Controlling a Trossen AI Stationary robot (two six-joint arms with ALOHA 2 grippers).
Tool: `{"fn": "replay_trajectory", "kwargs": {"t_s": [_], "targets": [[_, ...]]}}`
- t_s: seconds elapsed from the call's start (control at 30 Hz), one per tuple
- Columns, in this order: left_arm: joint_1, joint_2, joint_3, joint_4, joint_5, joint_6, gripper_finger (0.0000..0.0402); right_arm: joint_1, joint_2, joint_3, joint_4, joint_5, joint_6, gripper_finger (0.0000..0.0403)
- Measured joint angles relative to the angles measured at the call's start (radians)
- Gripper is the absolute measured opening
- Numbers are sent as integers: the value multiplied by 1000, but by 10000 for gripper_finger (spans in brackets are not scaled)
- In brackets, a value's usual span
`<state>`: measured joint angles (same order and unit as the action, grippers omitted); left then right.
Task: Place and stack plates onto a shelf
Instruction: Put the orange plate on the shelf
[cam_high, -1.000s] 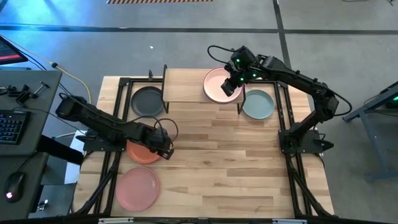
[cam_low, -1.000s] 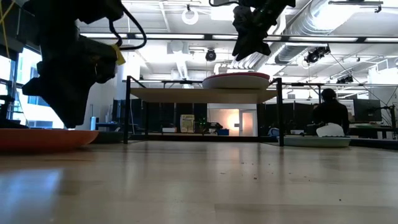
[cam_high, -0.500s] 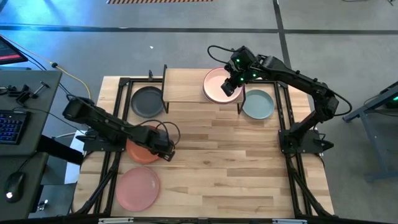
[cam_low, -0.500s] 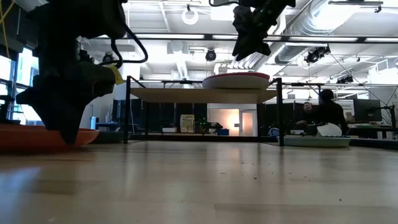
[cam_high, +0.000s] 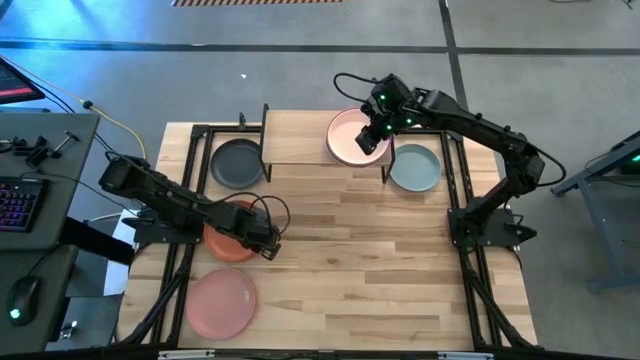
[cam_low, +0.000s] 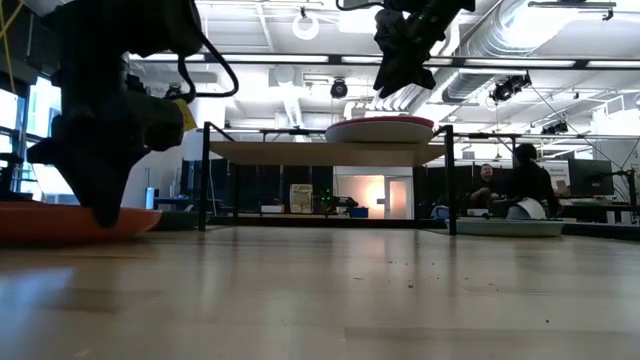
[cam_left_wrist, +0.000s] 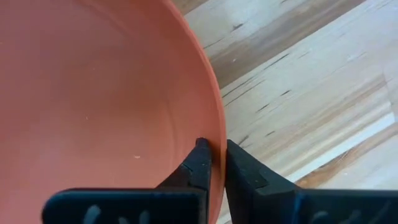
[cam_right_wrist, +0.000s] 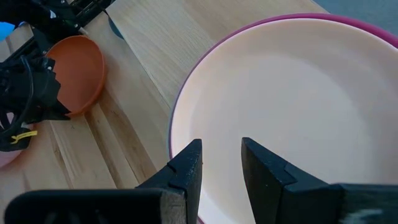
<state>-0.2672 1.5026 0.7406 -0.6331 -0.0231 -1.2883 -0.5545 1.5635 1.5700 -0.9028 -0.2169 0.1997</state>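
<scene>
A lab or workshop hall: exposed ceiling ducts (cam_low: 520, 40), strip lights, people at monitors (cam_low: 590, 178)

The left arm reaches low from the table's left edge toward its middle, wrist angled down. The left gripper (cam_high: 268, 243) has its jaws pinched on the rim of the terracotta plate (cam_left_wrist: 93, 99). The right arm stretches from the right side across to the far end, elbow bent. The right gripper (cam_high: 366, 144) hangs raised with its jaws parted, holding nothing.
</scene>
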Motion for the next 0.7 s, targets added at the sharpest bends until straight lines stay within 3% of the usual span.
{"fn": "replay_trajectory", "kwargs": {"t_s": [0.2,0.47,0.7], "targets": [[-32,-27,-3,5,-4,6,4,0,0,0,0,0,0,91],[-66,-166,-5,-6,-16,-1,1,0,0,0,1,0,0,91],[-84,-292,49,-105,-137,9,1,0,0,1,2,1,0,91]]}}
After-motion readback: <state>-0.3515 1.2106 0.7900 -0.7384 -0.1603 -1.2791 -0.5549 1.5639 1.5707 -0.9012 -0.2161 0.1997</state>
